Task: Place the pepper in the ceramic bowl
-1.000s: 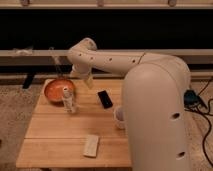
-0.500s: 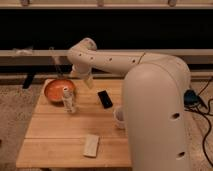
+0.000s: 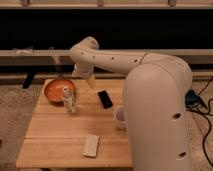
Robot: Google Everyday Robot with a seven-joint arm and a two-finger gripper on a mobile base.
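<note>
The ceramic bowl (image 3: 56, 90), round with a glossy orange inside, sits at the back left of the wooden table (image 3: 55, 135). The pepper does not show anywhere in the camera view. My white arm reaches from the right foreground across the table and bends down just right of the bowl. My gripper (image 3: 90, 82) hangs at its end, well above the table between the bowl and a black slab. I see nothing in it from here.
A pale upright bottle-like object (image 3: 68, 100) stands right at the bowl's front right edge. A flat black slab (image 3: 105, 99) lies mid-table. A small white cup (image 3: 120, 117) is by my arm. A flat white block (image 3: 91, 146) lies near the front edge.
</note>
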